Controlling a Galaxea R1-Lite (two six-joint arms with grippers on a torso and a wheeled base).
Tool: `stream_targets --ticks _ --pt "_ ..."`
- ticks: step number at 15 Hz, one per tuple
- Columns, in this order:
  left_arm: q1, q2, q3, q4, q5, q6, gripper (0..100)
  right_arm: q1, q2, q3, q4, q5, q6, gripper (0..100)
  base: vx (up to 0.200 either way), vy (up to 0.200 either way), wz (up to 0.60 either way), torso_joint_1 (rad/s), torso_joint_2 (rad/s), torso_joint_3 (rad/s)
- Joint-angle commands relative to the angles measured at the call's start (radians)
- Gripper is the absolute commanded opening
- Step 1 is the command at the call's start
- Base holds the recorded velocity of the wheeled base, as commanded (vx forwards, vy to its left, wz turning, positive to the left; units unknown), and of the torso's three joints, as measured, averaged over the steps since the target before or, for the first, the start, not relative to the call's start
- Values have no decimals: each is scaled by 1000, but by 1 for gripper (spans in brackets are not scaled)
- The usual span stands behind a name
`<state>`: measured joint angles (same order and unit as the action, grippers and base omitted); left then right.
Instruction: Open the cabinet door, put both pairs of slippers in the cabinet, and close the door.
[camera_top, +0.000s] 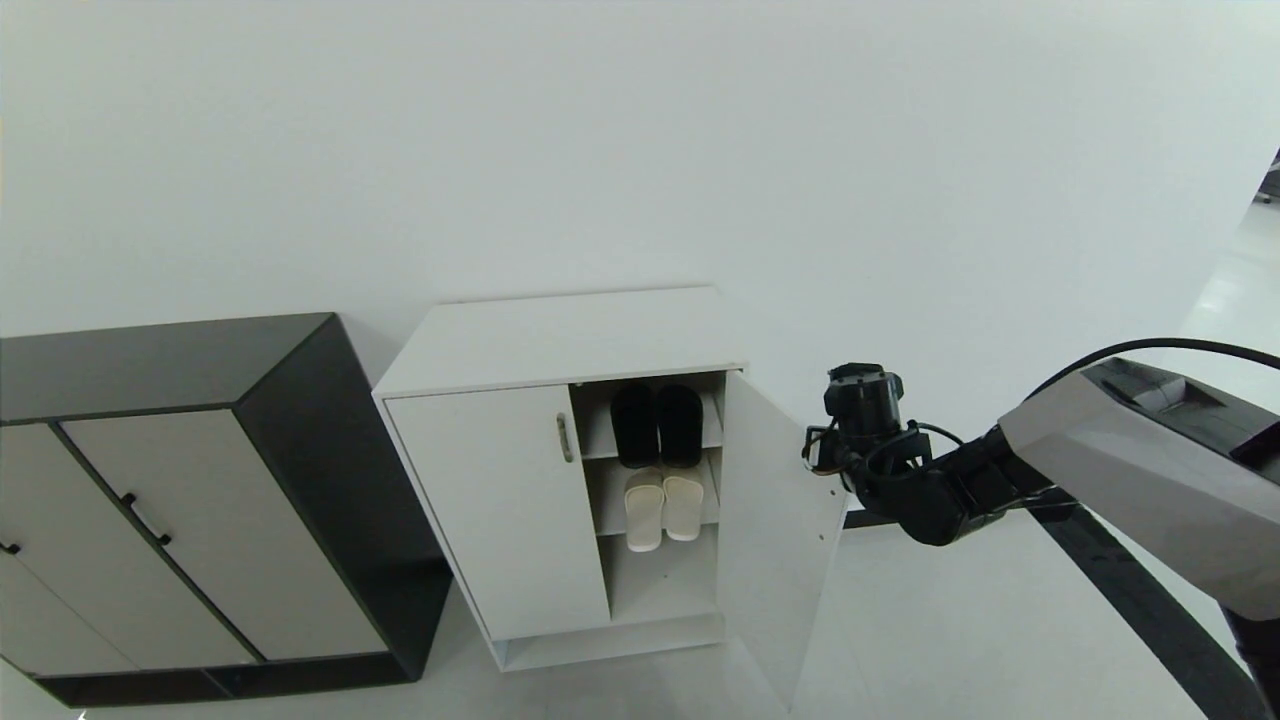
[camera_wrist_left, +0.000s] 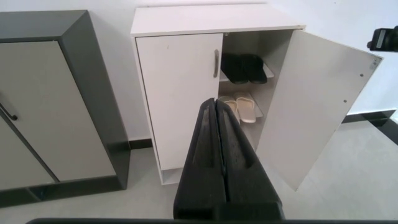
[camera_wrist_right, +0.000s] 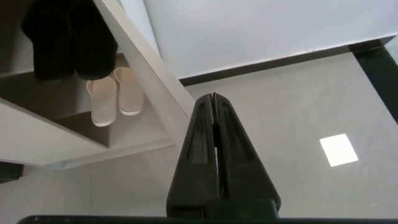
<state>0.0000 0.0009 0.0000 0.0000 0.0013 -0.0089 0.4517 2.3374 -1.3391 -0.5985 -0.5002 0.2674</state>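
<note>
The white cabinet (camera_top: 560, 340) stands against the wall with its right door (camera_top: 775, 520) swung open. Black slippers (camera_top: 657, 425) lie on the upper shelf and white slippers (camera_top: 663, 508) on the shelf below; both pairs also appear as black slippers (camera_wrist_left: 244, 67) and white slippers (camera_wrist_left: 240, 108), and again as black slippers (camera_wrist_right: 68, 43) and white slippers (camera_wrist_right: 115, 93). My right gripper (camera_wrist_right: 214, 102) is shut and empty, held just behind the open door's outer edge (camera_wrist_right: 152, 71). My left gripper (camera_wrist_left: 214, 107) is shut and empty, in front of the cabinet's closed left door (camera_wrist_left: 180, 93).
A black cabinet with grey doors (camera_top: 170, 500) stands to the left of the white one. A dark baseboard (camera_wrist_right: 273, 62) runs along the wall. A black strip (camera_top: 1130, 590) crosses the pale floor at the right.
</note>
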Motion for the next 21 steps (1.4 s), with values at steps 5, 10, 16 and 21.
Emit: stream_targets --ticks 5,10,16,21 --pt "0 1 0 0 0 0 0 1 13 0 -1 -1 -1 0 0 0 0 0 0 0" --pt "0 1 0 0 0 0 0 27 5 17 -1 -4 1 0 0 0 0 0 0 0" --pt "0 1 0 0 0 0 0 157 -58 97 -4 -9 16 0 0 0 0 0 0 0" --pt "0 1 0 0 0 0 0 226 -138 192 -58 -1 18 0 0 0 0 0 0 0"
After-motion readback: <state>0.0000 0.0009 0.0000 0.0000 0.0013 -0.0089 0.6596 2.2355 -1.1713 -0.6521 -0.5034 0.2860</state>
